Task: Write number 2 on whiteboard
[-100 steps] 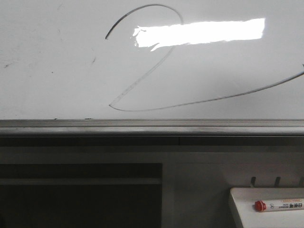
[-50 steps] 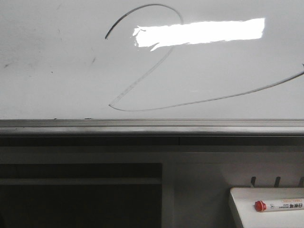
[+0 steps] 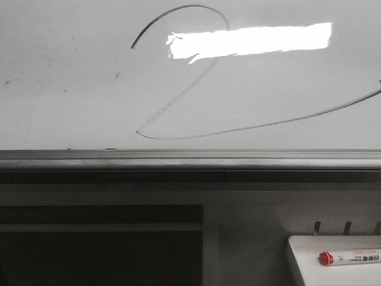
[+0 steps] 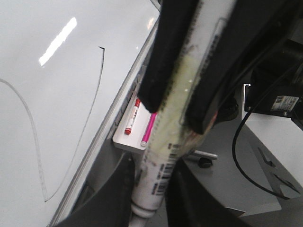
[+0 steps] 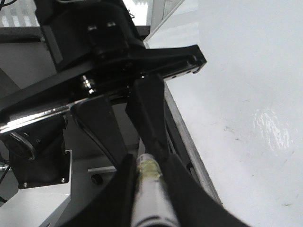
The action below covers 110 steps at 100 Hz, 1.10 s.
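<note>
The number 2 [image 3: 178, 95] is drawn in thin dark line on the whiteboard [image 3: 59, 107], its long base stroke running off to the right. No gripper shows in the front view. In the left wrist view my left gripper [image 4: 154, 166] is shut on a white marker [image 4: 156, 182] with a barcode. My right gripper [image 4: 174, 113] is clamped on the same marker further along. In the right wrist view my right gripper [image 5: 147, 163] is shut on the marker [image 5: 150, 198], and the left gripper's black fingers [image 5: 149, 118] reach its far end, beside the whiteboard [image 5: 236, 71].
A grey metal rail [image 3: 178, 159] runs under the board. A small white tray [image 3: 309, 271] at the lower right holds a red-capped marker [image 3: 348, 258]. The left wrist view shows the tray [image 4: 124, 143] with a red marker [image 4: 131, 117] and a pink one [image 4: 148, 130].
</note>
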Each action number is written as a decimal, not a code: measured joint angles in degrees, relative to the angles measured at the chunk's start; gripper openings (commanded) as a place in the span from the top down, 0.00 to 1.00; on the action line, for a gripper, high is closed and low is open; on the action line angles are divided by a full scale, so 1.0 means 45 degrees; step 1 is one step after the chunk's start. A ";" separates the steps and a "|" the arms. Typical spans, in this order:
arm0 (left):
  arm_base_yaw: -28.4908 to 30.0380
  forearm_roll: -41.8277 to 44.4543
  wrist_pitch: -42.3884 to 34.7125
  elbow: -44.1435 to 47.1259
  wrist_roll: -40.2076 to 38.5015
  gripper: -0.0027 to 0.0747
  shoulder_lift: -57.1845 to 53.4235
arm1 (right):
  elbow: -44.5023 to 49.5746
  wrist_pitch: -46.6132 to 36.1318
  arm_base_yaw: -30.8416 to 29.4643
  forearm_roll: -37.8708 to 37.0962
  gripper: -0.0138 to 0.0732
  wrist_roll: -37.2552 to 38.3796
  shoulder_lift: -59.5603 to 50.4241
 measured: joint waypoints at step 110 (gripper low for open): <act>0.2552 -0.1130 -1.1201 0.2126 -0.4511 0.99 0.4701 | 0.0454 -0.0045 -0.2514 0.0221 0.91 0.0309 -0.2238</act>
